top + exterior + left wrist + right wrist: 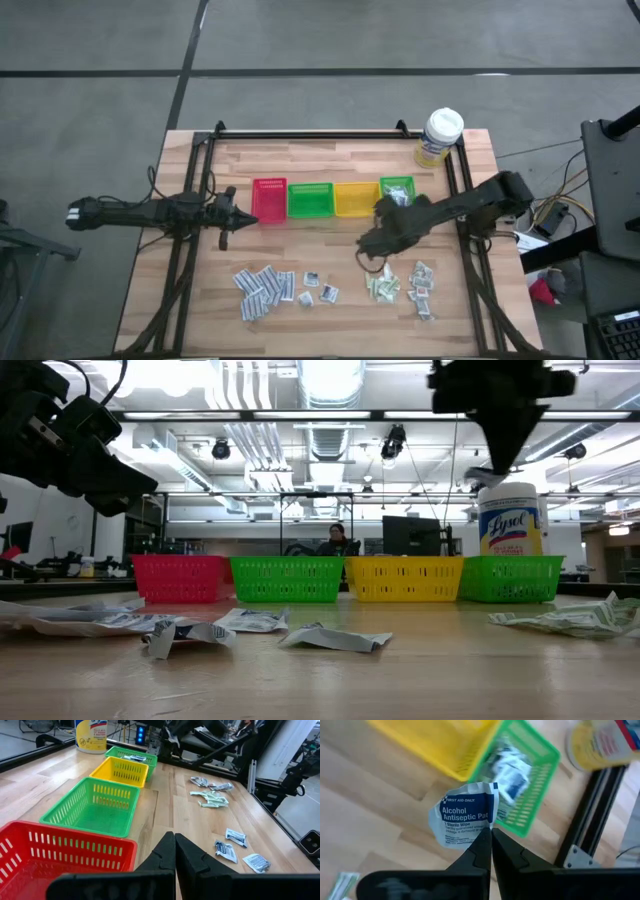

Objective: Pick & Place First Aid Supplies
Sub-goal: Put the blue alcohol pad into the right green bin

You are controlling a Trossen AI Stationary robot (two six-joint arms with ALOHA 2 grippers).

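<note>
Pinching alcohol pad [465, 822] (wrist view only)

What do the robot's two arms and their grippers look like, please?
Both arms are black and slim, built of jointed segments. The left arm has dark cables looping along it. The right arm looks bulkier at its joints. The left gripper and right gripper each end in two matte black, wedge-shaped jaws tapering to a point.

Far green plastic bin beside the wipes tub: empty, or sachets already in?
Not empty: the far green plastic bin holds white-blue sachets, seen through its open top.
</note>
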